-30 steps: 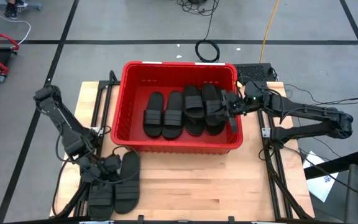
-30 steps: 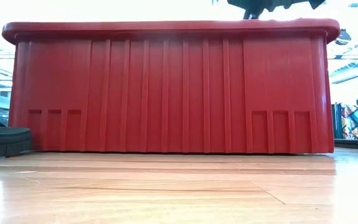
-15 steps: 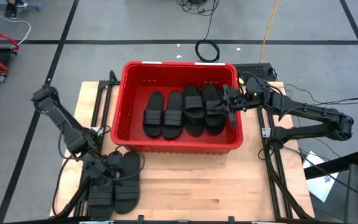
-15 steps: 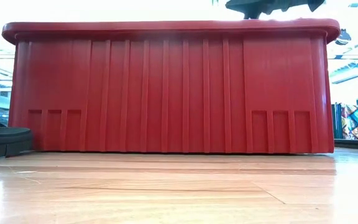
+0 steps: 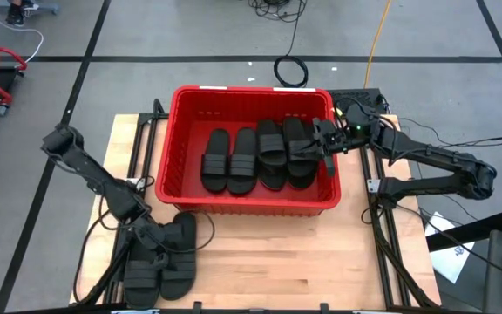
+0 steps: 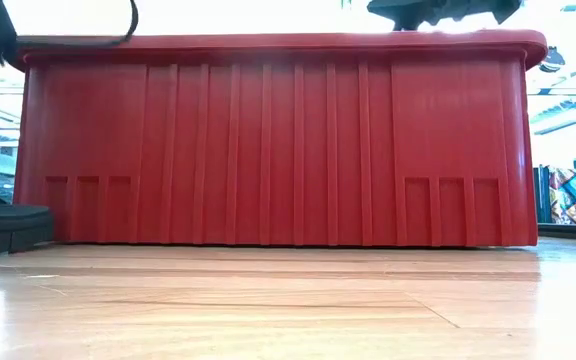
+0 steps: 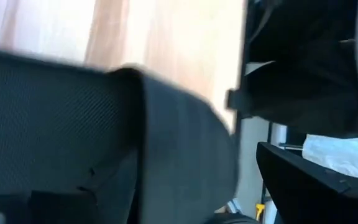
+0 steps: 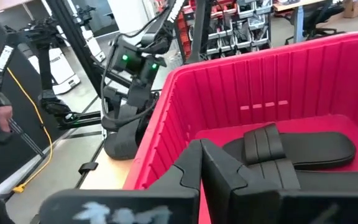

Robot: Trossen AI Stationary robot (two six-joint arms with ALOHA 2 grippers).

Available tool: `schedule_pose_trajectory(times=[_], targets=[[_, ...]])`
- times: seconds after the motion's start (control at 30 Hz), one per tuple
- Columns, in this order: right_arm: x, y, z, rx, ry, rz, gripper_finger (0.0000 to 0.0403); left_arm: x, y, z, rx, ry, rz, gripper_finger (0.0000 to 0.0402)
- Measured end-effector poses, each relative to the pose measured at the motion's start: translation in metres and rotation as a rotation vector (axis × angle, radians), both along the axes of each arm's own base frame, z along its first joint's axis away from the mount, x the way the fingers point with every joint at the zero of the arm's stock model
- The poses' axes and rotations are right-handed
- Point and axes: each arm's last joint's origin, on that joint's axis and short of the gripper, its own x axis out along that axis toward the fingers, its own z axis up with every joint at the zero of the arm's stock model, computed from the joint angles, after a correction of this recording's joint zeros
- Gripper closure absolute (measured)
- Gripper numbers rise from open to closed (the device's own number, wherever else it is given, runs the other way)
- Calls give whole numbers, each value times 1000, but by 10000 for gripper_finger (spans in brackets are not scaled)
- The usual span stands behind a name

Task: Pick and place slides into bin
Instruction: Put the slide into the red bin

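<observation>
The red bin (image 5: 181,187) stands on the middle of the table and holds several black slides (image 5: 255,157) lying side by side on its floor. More black slides (image 5: 177,262) lie on the wood at the near left; one also shows in the low view (image 6: 3,225). My left gripper (image 5: 153,242) is low over those slides, and its wrist view is filled by a black slide (image 7: 104,143). My right gripper (image 5: 321,144) is shut and empty above the bin's right end, beside the rightmost slide (image 8: 303,149).
The bin's tall slotted wall (image 6: 268,140) faces the near edge, with bare wood (image 5: 286,253) in front of it. Black frame rails run along both table sides (image 5: 382,235). A cable coil (image 5: 290,70) lies on the floor beyond the far edge.
My left arm has lowered toward the table, and its gripper has gone a little nearer over the slides on the wood. My right gripper has drifted slightly toward the far edge above the bin. The slides have stayed where they were.
</observation>
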Motion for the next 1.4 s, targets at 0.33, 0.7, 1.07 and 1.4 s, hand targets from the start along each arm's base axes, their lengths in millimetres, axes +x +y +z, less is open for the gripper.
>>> schedule_pose_trajectory(times=[0.33,0.7,1.07,1.4], targets=[[-3,-8,0,6,-1,-15,403,4,-11,-26,-61,92,-128,159],[-9,-20,0,-13,-8,-48,403,25,-26,28,-120,-241,-302,382],[-14,-29,0,-60,-23,-60,403,37,-25,150,144,-369,-334,397],[-17,-34,0,-109,-29,-61,403,45,94,239,749,-343,-9,396]])
